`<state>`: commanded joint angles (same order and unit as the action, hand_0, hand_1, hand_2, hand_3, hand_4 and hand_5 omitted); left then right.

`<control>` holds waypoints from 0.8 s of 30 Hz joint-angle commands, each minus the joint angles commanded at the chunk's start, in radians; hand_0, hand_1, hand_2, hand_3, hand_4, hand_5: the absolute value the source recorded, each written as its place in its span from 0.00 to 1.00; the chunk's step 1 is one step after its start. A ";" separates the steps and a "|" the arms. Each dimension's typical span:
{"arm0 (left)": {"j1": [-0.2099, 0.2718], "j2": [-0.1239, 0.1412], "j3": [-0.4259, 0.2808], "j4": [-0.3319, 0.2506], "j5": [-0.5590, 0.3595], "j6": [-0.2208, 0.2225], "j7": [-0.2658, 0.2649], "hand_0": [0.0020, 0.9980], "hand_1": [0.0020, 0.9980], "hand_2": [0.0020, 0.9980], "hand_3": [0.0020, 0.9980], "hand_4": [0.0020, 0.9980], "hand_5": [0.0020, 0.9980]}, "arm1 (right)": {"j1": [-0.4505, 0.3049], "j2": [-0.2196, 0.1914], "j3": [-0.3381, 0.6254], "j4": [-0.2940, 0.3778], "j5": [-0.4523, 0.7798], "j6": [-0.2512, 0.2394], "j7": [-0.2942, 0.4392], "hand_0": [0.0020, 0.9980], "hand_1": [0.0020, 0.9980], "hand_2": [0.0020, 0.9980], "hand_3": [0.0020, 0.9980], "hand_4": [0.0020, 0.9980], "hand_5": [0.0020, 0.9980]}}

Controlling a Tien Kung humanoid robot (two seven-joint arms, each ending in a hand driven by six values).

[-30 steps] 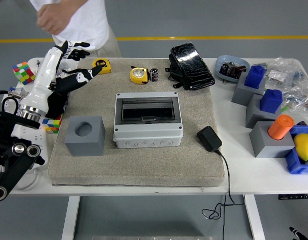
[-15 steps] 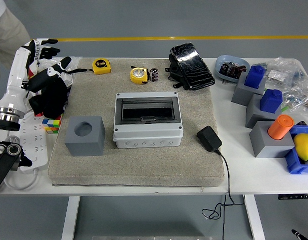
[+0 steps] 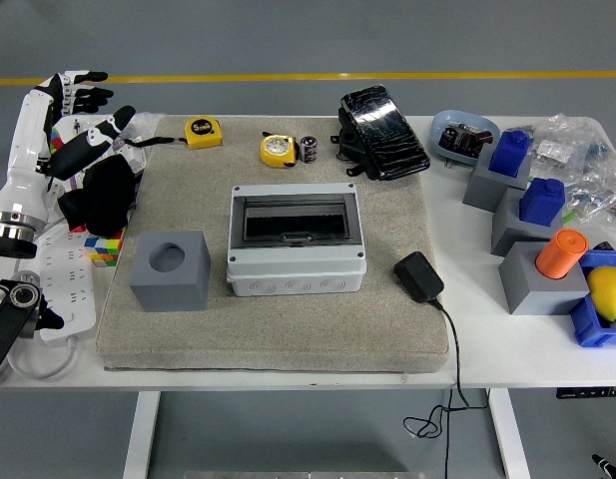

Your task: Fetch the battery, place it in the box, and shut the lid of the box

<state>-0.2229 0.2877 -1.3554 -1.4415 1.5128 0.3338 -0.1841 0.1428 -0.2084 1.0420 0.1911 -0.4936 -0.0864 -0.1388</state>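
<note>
Far left, the left hand [image 3: 76, 110] hangs over the desk's [image 3: 487, 349] left edge with its fingers spread loose and nothing in them. Compared with half a second back it's barely shifted, just nudged a bit further left and up; a second ago it was reaching in over the mat [image 3: 278, 319] toward the tape measure [image 3: 202, 131], with a person standing at the far side who's now out of the picture. Under the hand there's a black cloth-looking lump [image 3: 100, 195], a white power strip [image 3: 63, 279] and a bit of a colourful cube [image 3: 105, 246].

On the mat, a grey block [image 3: 170, 270] with a round hole sits near the front left. Just right of it is the box [image 3: 296, 239], grey, with its dark see-through lid [image 3: 295, 220] lying flat on top, looks closed from here.

Behind the box, at the mat's back edge, there's a yellow round tape [image 3: 278, 150], and touching its right side is the battery [image 3: 308, 149]: small stubby cylinder, dark body, pale ends. It looks to be lying on its side, long axis running roughly toward and away from the robot, but it's too small to say which end points where. It hasn't moved across the frames.

Right of that, a black pedal thing [image 3: 383, 133], and a black adapter [image 3: 418, 276] near the front with its cord dropping off the desk.
</note>
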 joint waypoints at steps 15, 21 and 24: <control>-0.011 0.003 -0.008 -0.009 0.011 -0.012 0.013 0.57 0.62 0.63 0.69 1.00 0.61 | 0.026 -0.036 -0.002 0.001 0.008 -0.001 -0.006 0.66 0.62 0.61 0.55 0.96 0.46; -0.010 0.005 -0.008 -0.017 0.008 -0.014 0.013 0.57 0.62 0.63 0.69 1.00 0.61 | 0.025 -0.026 0.009 -0.002 -0.002 0.001 -0.004 0.66 0.62 0.61 0.55 0.96 0.46; -0.007 0.002 -0.017 -0.021 0.010 -0.016 0.016 0.57 0.62 0.63 0.69 1.00 0.61 | 0.029 -0.021 0.009 0.000 0.000 0.001 -0.002 0.66 0.62 0.61 0.55 0.96 0.46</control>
<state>-0.2296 0.2899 -1.3721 -1.4625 1.5232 0.3182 -0.1683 0.1718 -0.2289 1.0514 0.1909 -0.4933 -0.0853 -0.1413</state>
